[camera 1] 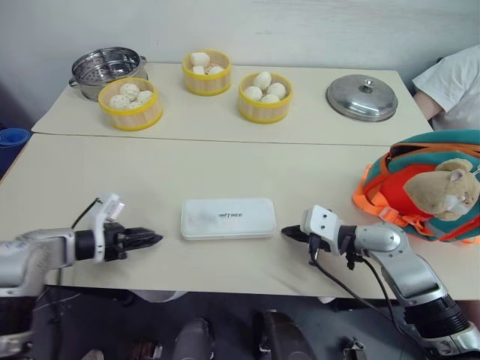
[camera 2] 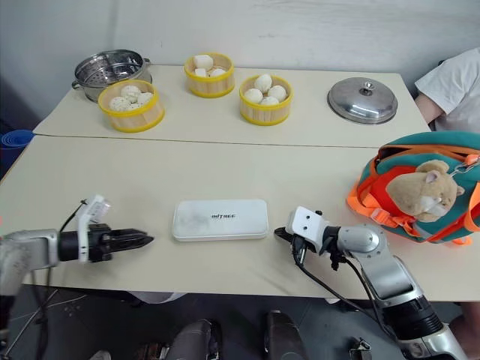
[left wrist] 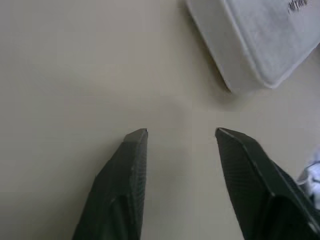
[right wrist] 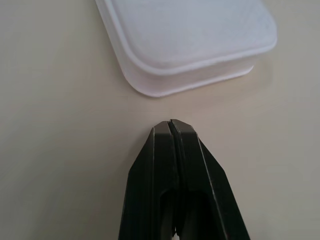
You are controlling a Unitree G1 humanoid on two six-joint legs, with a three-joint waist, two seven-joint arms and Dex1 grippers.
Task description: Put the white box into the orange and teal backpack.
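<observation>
The white box point(camera 1: 228, 218) lies flat on the near table, dark lettering up, between my two grippers. My left gripper point(camera 1: 154, 239) hovers just off the box's left end with its fingers point(left wrist: 131, 165) open and nothing between them; the box's corner point(left wrist: 260, 40) shows ahead of it. My right gripper point(camera 1: 286, 233) is shut and empty, its tip point(right wrist: 170, 122) a short way from the box's right end point(right wrist: 190, 35). The orange and teal backpack point(camera 1: 390, 196) sits at the table's right edge with a tan plush toy point(camera 1: 444, 191) on its front.
On the far table stand three yellow steamer baskets of buns point(camera 1: 130, 103) point(camera 1: 206, 72) point(camera 1: 265, 96), a metal steamer pot point(camera 1: 106, 70) and a metal lid point(camera 1: 361, 98). A person's white sleeve point(camera 1: 454, 75) is at the back right. A blue object point(camera 1: 11, 141) sits off the left edge.
</observation>
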